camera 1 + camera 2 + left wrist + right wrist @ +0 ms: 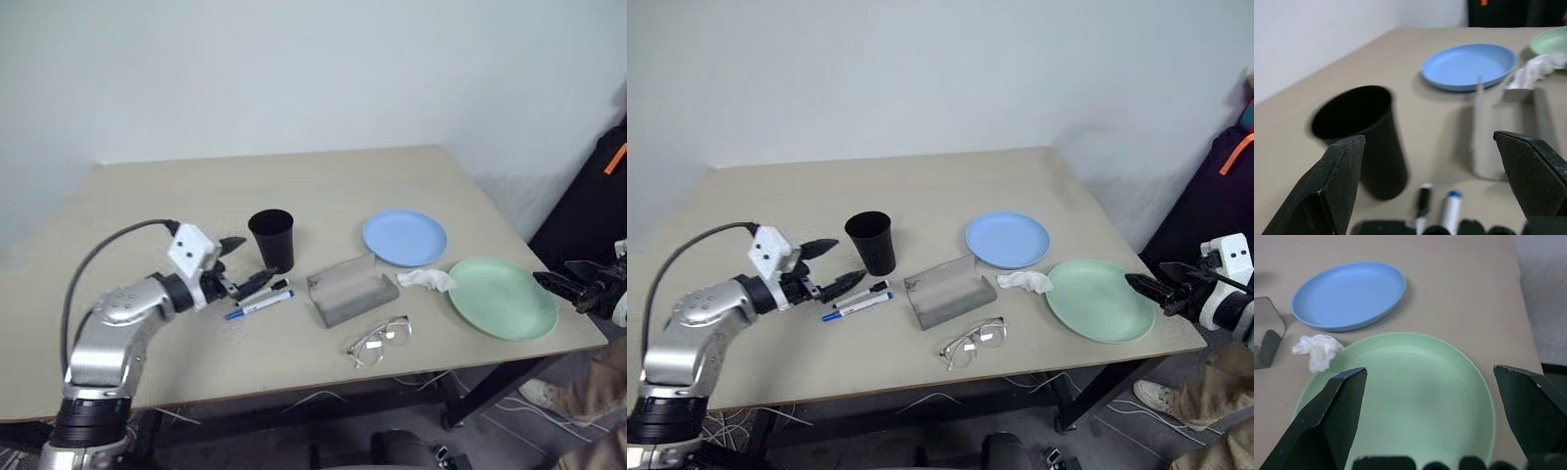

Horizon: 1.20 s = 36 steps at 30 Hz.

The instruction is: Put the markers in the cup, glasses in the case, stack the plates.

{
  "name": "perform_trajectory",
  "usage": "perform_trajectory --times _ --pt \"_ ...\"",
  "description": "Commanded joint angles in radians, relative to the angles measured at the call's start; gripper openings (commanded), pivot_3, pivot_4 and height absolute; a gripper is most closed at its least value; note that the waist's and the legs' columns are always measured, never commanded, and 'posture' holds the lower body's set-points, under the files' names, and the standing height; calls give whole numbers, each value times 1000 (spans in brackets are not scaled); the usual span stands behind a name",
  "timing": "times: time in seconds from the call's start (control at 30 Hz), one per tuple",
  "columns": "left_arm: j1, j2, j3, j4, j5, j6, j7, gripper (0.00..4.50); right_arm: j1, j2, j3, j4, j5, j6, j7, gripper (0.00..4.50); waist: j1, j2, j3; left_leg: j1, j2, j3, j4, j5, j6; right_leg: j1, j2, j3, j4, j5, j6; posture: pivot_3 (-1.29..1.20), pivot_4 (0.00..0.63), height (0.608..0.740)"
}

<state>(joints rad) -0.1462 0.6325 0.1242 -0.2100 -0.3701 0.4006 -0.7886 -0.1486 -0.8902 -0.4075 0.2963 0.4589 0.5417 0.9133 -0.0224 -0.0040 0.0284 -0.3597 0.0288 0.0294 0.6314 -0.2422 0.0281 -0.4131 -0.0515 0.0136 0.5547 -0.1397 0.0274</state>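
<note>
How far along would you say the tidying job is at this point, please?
Nothing looks done yet. Both markers lie on the table beside the cup, the glasses lie in front of the open case, and the blue plate and green plate sit apart. The left gripper is open at the markers; the right gripper, also open and empty, is at the green plate. All three steps remain.
</note>
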Motion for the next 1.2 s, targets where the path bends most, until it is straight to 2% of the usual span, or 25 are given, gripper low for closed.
perform_trajectory --times 0.03,0.37,0.57,0.67,1.03,1.2 --pt "-6 3 4 -22 6 -26 3 4477 -42 -31 -3 66 -24 5 -15 4500 -1 0 0 0 0 0 0 0 0 0 0 0 0 0 0 0 0 727" --pt "11 -30 -36 -58 1 -34 11 4477 -138 -3 82 355 -130 -22 -67 4500 -1 1 0 0 0 0 2 0 0 1 0 1 0 0 0 0 0 727" --pt "39 -63 -29 -62 -1 -94 15 4477 -183 27 107 445 -147 -40 -61 4500 -5 1 0 1 -1 -1 1 1 2 2 1 1 0 0 0 0 0 727" --pt "64 -69 -12 -37 -6 -143 -2 4500 -212 52 108 469 -147 -43 -73 3917 -17 2 0 1 -1 -1 1 1 2 2 1 1 0 0 0 0 0 727" --pt "104 -62 -1 15 3 -202 -12 4500 -279 120 92 498 -133 -35 -116 18 -27 2 -1 1 -1 -2 2 1 2 2 1 1 0 0 0 0 0 727" --pt "107 -59 2 20 8 -205 -5 4500 -325 148 11 457 -37 26 -123 18 -27 2 -1 1 -1 -2 2 1 2 3 1 1 0 0 0 0 0 727"
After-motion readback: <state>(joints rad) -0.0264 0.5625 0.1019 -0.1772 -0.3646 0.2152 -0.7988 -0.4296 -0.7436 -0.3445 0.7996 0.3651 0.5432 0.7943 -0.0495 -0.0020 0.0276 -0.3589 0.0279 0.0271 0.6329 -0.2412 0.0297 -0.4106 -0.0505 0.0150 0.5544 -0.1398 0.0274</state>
